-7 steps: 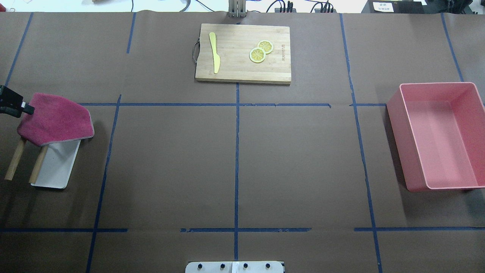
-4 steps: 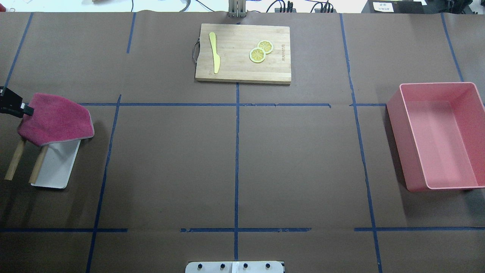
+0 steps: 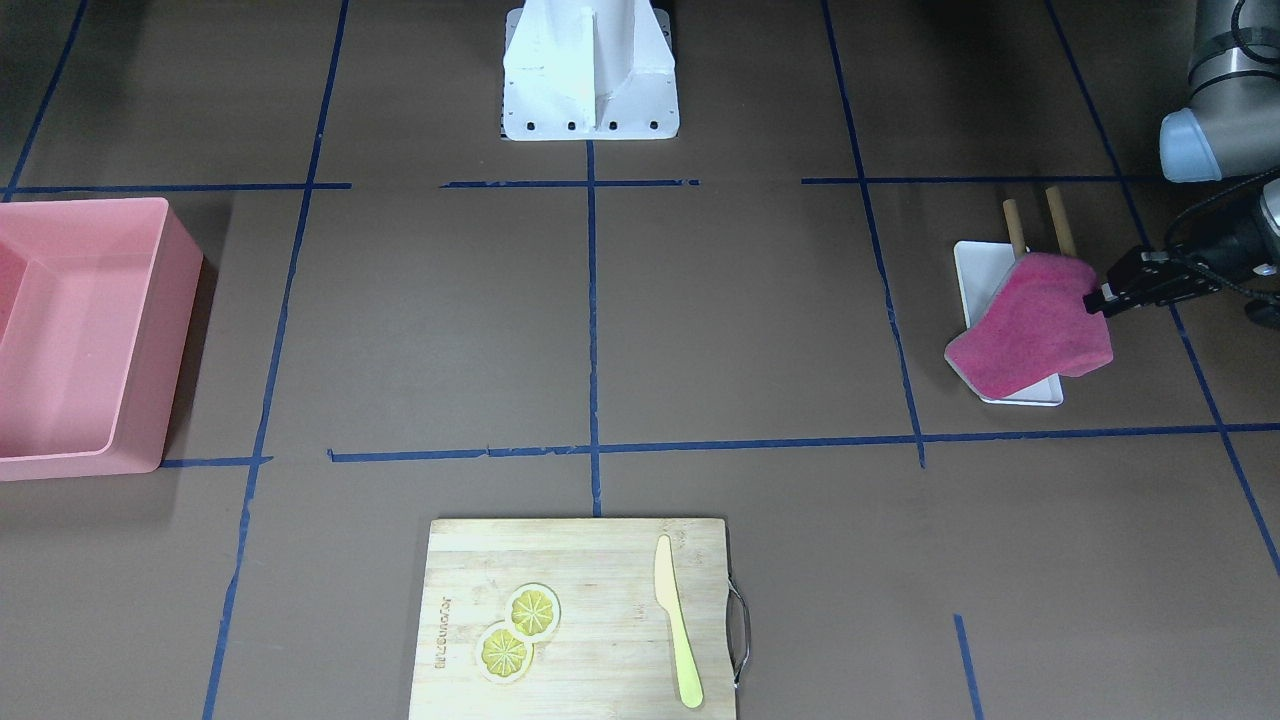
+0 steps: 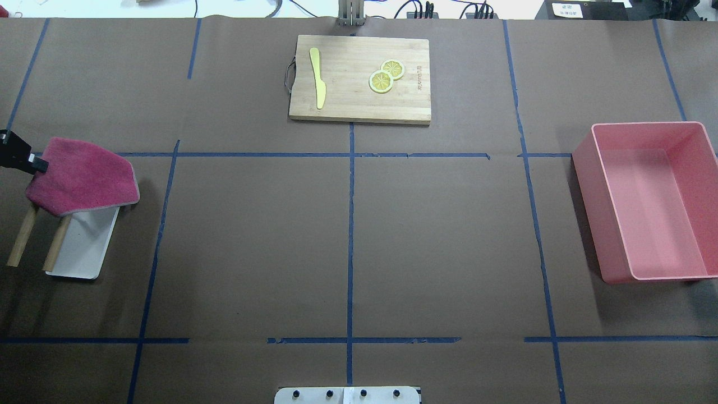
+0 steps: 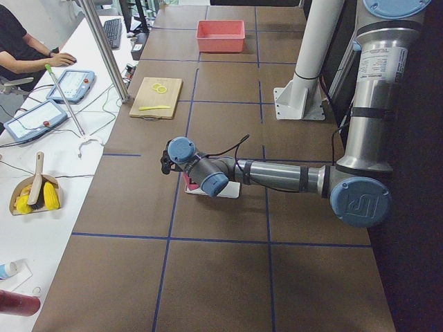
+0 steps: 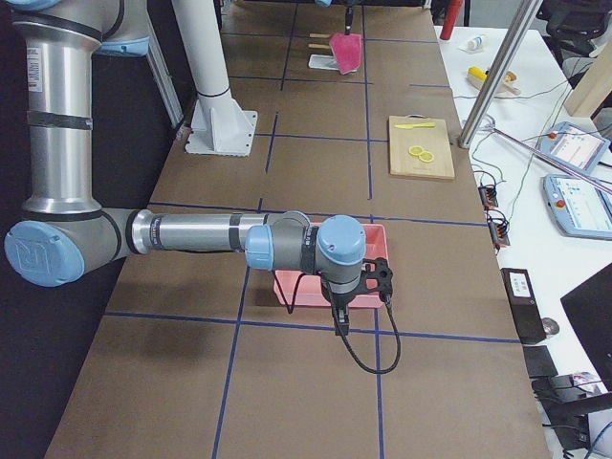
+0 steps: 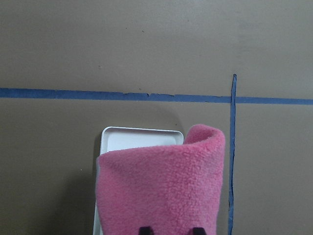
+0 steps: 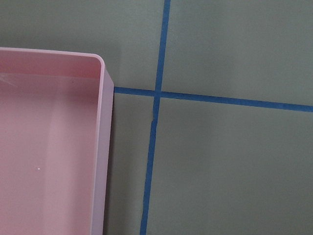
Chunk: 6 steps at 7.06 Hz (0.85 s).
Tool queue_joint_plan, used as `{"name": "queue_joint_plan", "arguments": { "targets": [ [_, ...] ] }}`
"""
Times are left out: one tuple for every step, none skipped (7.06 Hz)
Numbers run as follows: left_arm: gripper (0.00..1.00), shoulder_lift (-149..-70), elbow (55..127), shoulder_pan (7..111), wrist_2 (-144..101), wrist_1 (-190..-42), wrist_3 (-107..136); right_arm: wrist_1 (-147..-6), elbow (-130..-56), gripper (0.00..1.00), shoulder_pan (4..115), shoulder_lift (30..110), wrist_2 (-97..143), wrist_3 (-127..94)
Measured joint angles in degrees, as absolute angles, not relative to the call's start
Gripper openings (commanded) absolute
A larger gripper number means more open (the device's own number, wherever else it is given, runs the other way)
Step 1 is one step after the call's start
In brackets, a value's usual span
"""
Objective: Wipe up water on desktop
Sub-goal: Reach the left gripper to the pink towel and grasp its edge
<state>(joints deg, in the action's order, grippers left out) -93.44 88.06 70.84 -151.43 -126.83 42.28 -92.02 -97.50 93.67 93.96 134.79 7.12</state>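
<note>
The brown desktop (image 4: 252, 241) with blue tape lines shows no water that I can make out. My left gripper (image 4: 35, 163) is at the far left edge, closing on one edge of a magenta towel (image 4: 84, 177). The towel hangs over the far end of a white tray (image 4: 84, 249). The gripper (image 3: 1100, 298) and towel (image 3: 1035, 325) also show in the front-facing view. In the left wrist view the towel (image 7: 161, 186) covers most of the tray (image 7: 142, 139). My right gripper (image 6: 368, 277) hovers by the pink bin (image 6: 330, 287); I cannot tell whether it is open or shut.
A bamboo cutting board (image 4: 359, 78) with a yellow knife (image 4: 318, 78) and two lemon slices (image 4: 386, 76) lies at the far middle. The pink bin (image 4: 650, 202) stands at the right. Two wooden rods (image 4: 22, 241) stick out beside the tray.
My left gripper has stayed at the left edge. The towel has barely shifted over the tray.
</note>
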Motion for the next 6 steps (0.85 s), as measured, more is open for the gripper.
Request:
{"name": "queue_joint_plan", "arguments": {
  "targets": [
    [0.16,-93.4,88.1,70.8,-151.4,-126.8,42.3,-92.0,-97.5,1.00,93.7,93.9,134.8,7.1],
    [0.11,-93.4,88.0,70.9,-151.4,-126.8,42.3,-92.0,-97.5,1.00,93.7,93.8,134.8,7.1],
    [0.08,-93.4,88.0,70.9,-151.8,-126.8,42.3,-92.0,-97.5,1.00,93.7,93.7,134.7,7.1],
    [0.07,-93.3,87.9,70.9,-152.7,-126.8,42.3,-92.0,-97.5,1.00,93.7,93.7,134.7,7.1],
    [0.05,-93.3,88.0,71.0,-153.6,-126.8,42.2,-92.0,-97.5,1.00,93.7,93.6,134.7,7.1],
    [0.03,-93.3,88.1,71.0,-154.2,-126.7,42.2,-92.0,-97.5,1.00,93.7,93.6,134.7,7.1]
  ]
}}
